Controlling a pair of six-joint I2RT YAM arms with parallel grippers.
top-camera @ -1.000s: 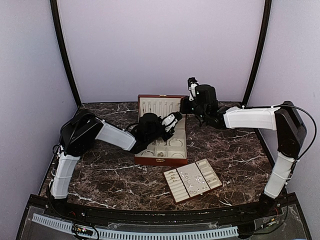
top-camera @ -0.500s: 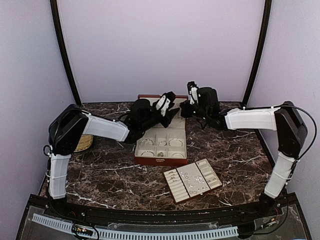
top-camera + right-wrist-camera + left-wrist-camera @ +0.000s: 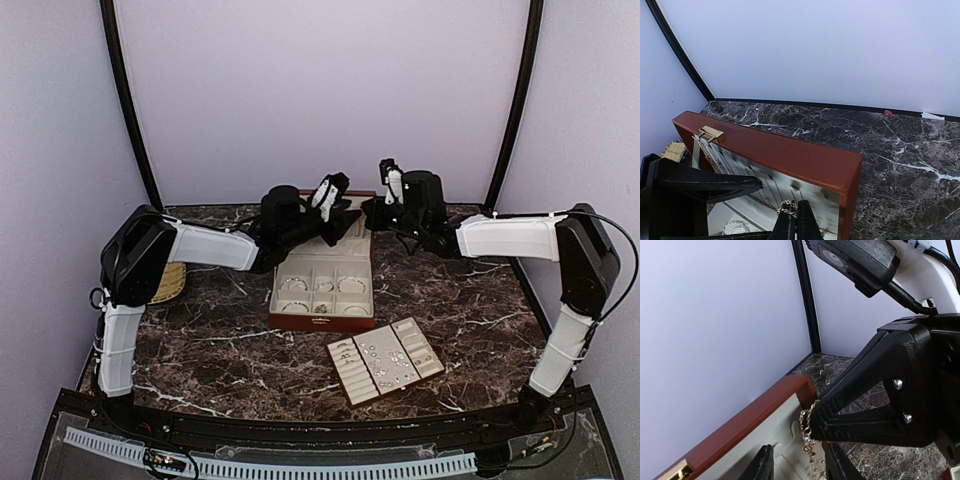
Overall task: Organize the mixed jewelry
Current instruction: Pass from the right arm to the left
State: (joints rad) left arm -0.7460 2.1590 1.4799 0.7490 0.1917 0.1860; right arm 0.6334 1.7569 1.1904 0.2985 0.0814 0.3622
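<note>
The red-brown wooden box (image 3: 322,322) stands open mid-table with its cream-lined lid (image 3: 790,155) raised at the back. My right gripper (image 3: 795,214) is shut on a thin gold chain (image 3: 788,206) in front of the lid lining; it also shows in the top view (image 3: 371,213). In the left wrist view the chain (image 3: 808,427) hangs from the right gripper's fingertip. My left gripper (image 3: 796,466) is open, its jaws either side of the hanging chain, not touching it; it sits at the lid in the top view (image 3: 335,203). Tiny silvery jewelry pieces (image 3: 388,355) lie on the cream slotted tray (image 3: 432,365).
The box's front compartments hold several ring-like pieces (image 3: 322,285). A woven basket (image 3: 168,285) sits at the left behind my left arm. Black frame posts (image 3: 128,100) and lilac walls close in the back corners.
My left gripper has risen from over the box compartments and moved back to the lid, beside the right gripper. The right gripper has stayed by the lid's right end.
</note>
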